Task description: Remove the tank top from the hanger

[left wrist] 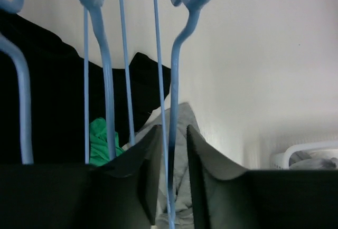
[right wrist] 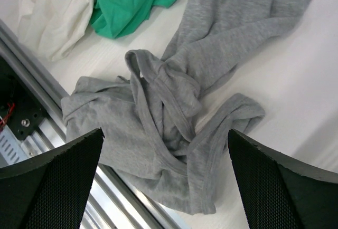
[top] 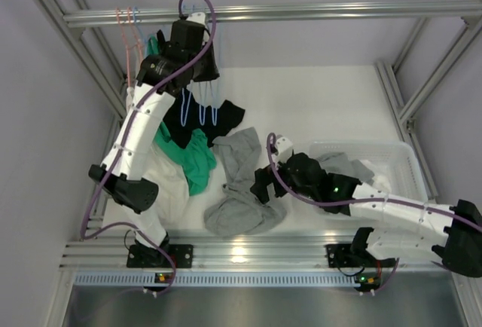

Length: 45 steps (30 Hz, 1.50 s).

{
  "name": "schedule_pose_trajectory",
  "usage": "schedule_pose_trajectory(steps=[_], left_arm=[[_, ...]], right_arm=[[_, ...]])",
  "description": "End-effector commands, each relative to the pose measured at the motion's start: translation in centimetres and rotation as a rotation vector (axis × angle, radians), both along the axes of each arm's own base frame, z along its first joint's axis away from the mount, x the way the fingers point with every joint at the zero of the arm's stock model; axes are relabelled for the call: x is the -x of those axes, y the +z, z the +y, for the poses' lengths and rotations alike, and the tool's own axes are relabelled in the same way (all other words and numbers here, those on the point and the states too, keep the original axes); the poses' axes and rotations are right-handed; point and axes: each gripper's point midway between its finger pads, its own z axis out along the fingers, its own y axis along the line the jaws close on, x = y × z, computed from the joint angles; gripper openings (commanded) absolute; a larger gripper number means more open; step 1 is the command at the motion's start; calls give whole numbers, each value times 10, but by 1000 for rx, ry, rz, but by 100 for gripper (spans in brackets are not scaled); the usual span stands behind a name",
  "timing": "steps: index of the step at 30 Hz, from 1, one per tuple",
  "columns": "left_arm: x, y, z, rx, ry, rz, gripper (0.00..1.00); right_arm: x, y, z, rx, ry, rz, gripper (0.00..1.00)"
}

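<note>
One grey tank top (right wrist: 121, 134) is seen crumpled on the white desk (top: 316, 108), off any hanger and directly beneath the right end effector (right wrist: 165, 134), which is spread wide and holds nothing. One green garment (right wrist: 132, 2) and one white garment (right wrist: 47, 12) lie off to one side of it. The left end effector (left wrist: 174, 131) is raised by the metal rail (top: 301, 12). One blue hanger wire (left wrist: 172, 81) runs between its narrowly parted jaws; whether it is pinched cannot be told.

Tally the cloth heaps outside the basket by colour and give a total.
Grey jersey cloth heap: 1
Green cloth heap: 1
Black cloth heap: 1
White cloth heap: 1
Total: 4
</note>
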Motion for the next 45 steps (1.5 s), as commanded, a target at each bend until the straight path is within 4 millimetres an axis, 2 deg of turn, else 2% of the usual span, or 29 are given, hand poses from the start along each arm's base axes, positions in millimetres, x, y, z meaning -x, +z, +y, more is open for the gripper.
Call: schedule_pose_trajectory(steps=[1, 2, 4, 5, 6, 13, 14, 16, 17, 20, 22, 23, 24, 26, 27, 29, 30, 31, 33, 34, 35, 36, 37, 38, 40, 41, 43, 44, 45], left_arm=[[27, 29, 10, 30, 11, -52, 34], [38, 41, 12, 45, 9, -78, 51], [49, 41, 14, 53, 6, -74, 61], [62, 50, 17, 69, 2, -98, 83], [69, 52, 19, 80, -1, -102, 99], [133, 60, 53, 136, 2, -188, 99], [149, 64, 62, 146, 4, -213, 99], [163, 67, 70, 155, -2, -237, 99], [180, 75, 76, 180, -12, -272, 99], [207, 79, 83, 212, -55, -321, 99], [219, 79, 80, 234, -105, -342, 99], [233, 86, 86, 254, -116, -383, 99], [238, 87, 88, 259, -122, -402, 99], [249, 82, 99, 261, -100, -430, 99], [250, 79, 108, 251, -63, -443, 99], [254, 64, 119, 232, -24, -453, 99], [253, 57, 126, 213, 11, -451, 99], [253, 42, 131, 197, 34, -441, 99], [251, 26, 139, 176, 80, -434, 99], [254, 21, 149, 172, 116, -454, 99], [248, 1, 148, 152, 132, -427, 99], [246, -7, 149, 151, 141, -422, 99], [248, -12, 152, 155, 155, -434, 99], [241, -31, 150, 144, 163, -414, 99], [240, -45, 150, 143, 163, -424, 99], [233, -61, 146, 131, 160, -406, 99], [232, -71, 147, 131, 171, -411, 99], [232, -69, 147, 137, 169, -418, 99], [234, -64, 147, 143, 167, -431, 99]], right_arm=[[4, 14, 23, 21, 98, -68, 99], [2, 7, 28, 54, 96, -76, 99], [-4, -1, 32, 94, 82, -90, 99], [-5, -9, 39, 132, 93, -91, 99], [-6, -13, 41, 151, 93, -94, 99], [-7, -59, 70, 286, 144, -89, 100], [-7, -74, 72, 323, 146, -77, 99], [-9, -89, 74, 351, 137, -64, 99], [-9, -104, 76, 373, 133, -47, 99], [-9, -133, 77, 415, 119, -9, 99], [-8, -144, 76, 435, 114, 6, 97], [-5, -151, 73, 447, 109, 18, 93], [-5, -152, 72, 448, 104, 24, 72], [-4, -147, 67, 432, 77, 25, 45], [-4, -143, 65, 426, 66, 20, 20], [-6, -120, 63, 379, 45, -14, 0], [-8, -110, 61, 369, 34, -30, 0], [-7, -84, 64, 309, 35, -58, 0], [-8, -51, 64, 237, 33, -95, 0], [-8, -14, 63, 164, 36, -140, 0], [-9, 6, 60, 130, 31, -165, 0], [-10, 24, 57, 108, 21, -189, 0], [-12, 59, 48, 69, 4, -237, 0], [-13, 74, 42, 59, -7, -260, 0], [-18, 115, 25, 49, -49, -325, 0], [-20, 128, 18, 47, -70, -348, 0], [-28, 160, -7, 71, -144, -411, 0], [-30, 170, -17, 84, -175, -432, 0], [-37, 192, -36, 86, -250, -470, 0]])
